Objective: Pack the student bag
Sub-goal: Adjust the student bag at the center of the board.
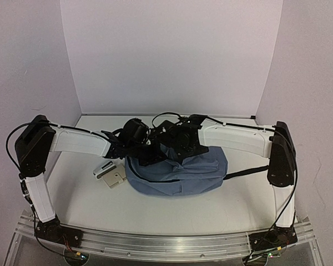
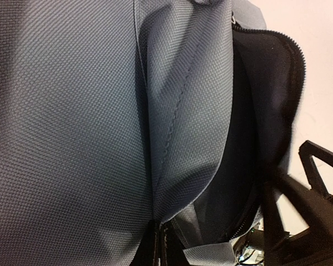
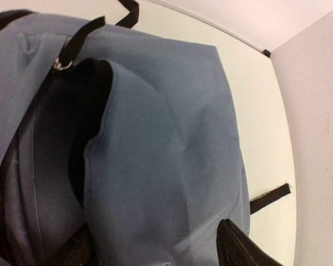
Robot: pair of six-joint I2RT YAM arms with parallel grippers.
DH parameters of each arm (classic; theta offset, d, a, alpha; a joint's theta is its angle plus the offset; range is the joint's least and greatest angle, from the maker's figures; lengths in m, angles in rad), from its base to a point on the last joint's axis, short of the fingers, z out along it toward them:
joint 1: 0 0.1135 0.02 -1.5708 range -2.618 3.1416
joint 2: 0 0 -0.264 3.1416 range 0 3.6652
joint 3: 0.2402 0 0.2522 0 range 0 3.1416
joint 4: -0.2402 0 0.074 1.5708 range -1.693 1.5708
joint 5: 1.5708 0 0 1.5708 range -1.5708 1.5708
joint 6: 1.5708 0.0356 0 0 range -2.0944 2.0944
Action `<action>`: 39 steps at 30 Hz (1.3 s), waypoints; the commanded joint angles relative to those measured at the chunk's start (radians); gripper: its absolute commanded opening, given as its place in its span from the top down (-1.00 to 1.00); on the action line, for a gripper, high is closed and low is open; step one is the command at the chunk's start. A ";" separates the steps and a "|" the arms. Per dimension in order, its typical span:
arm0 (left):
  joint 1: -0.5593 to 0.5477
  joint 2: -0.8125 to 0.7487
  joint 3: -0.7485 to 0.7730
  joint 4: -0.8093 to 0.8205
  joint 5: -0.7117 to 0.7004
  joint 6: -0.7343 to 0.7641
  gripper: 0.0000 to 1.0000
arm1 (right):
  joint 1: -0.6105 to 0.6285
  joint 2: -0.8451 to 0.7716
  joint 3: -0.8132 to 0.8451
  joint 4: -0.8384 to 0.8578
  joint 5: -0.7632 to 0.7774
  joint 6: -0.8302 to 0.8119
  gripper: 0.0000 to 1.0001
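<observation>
The student bag (image 1: 177,174), grey-blue fabric with black zippers, lies in the middle of the table with both grippers over its top. My left gripper (image 1: 137,148) is at the bag's upper left. In the left wrist view its fingers (image 2: 157,246) are pressed together on a fold of the bag's fabric (image 2: 177,111), beside the unzipped mouth with dark lining (image 2: 255,111). My right gripper (image 3: 155,256) stands open, one finger on each side of a bulging flap of the bag (image 3: 155,166). The open zipper (image 3: 94,105) is left of that flap.
A small white-and-grey item (image 1: 104,169) and a flat tan piece (image 1: 116,179) lie on the table just left of the bag. A black strap (image 1: 247,173) trails from the bag toward the right arm. White walls close off the back and both sides.
</observation>
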 commanded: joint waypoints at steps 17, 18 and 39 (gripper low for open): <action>0.039 -0.016 -0.028 0.039 0.018 -0.008 1.00 | -0.050 -0.135 -0.067 0.194 -0.082 -0.044 0.37; 0.039 -0.016 -0.026 0.042 0.019 -0.006 1.00 | -0.058 -0.132 -0.072 0.207 -0.095 -0.051 0.37; 0.044 0.026 0.067 0.045 0.034 0.025 0.99 | -0.137 -0.082 -0.057 0.293 -0.265 -0.164 0.72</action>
